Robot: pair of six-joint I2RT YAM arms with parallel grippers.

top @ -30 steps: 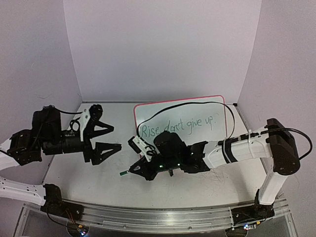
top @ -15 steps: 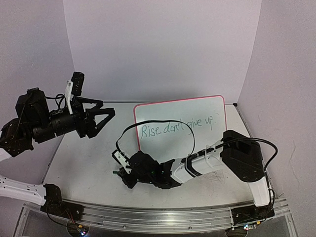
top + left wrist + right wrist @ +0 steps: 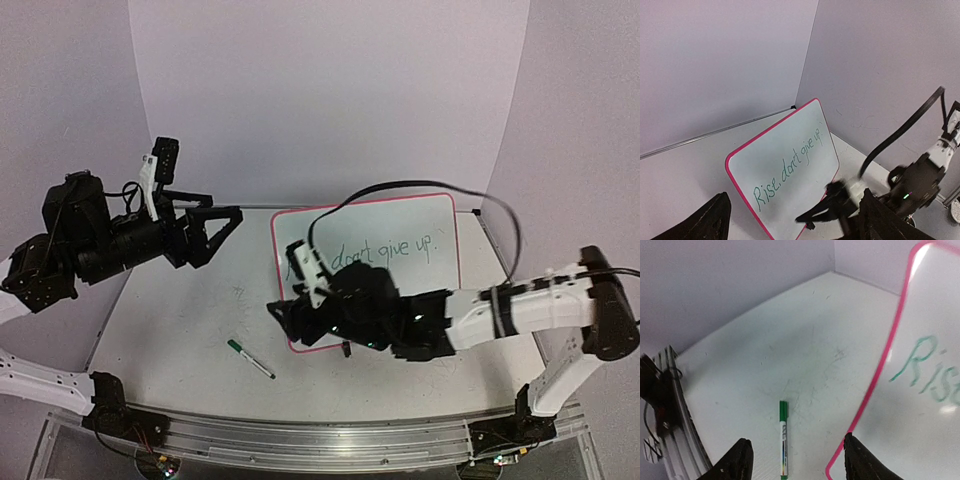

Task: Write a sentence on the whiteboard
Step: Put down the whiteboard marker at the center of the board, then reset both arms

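Note:
The whiteboard [image 3: 420, 222] with its pink frame lies on the table at centre right and reads "Rise, don't give up." in green. A green-capped marker [image 3: 250, 359] lies loose on the table, to the left of the board's near corner. My right gripper [image 3: 283, 325] hovers open over that corner, holding nothing. In the right wrist view the marker [image 3: 783, 445] lies between the spread fingers [image 3: 737, 462], with the whiteboard [image 3: 925, 405] at right. My left gripper [image 3: 222, 235] is raised at left, open and empty. It faces the whiteboard [image 3: 790, 165].
Lilac walls close the back and both sides. A metal rail [image 3: 300, 440] runs along the near edge. A black cable [image 3: 400, 190] arcs above the board from the right arm. Bare tabletop [image 3: 180, 320] lies left of the marker.
The right gripper opened and left the marker on the table, then rose and moved right over the board's corner. The left arm lifted and turned toward the board.

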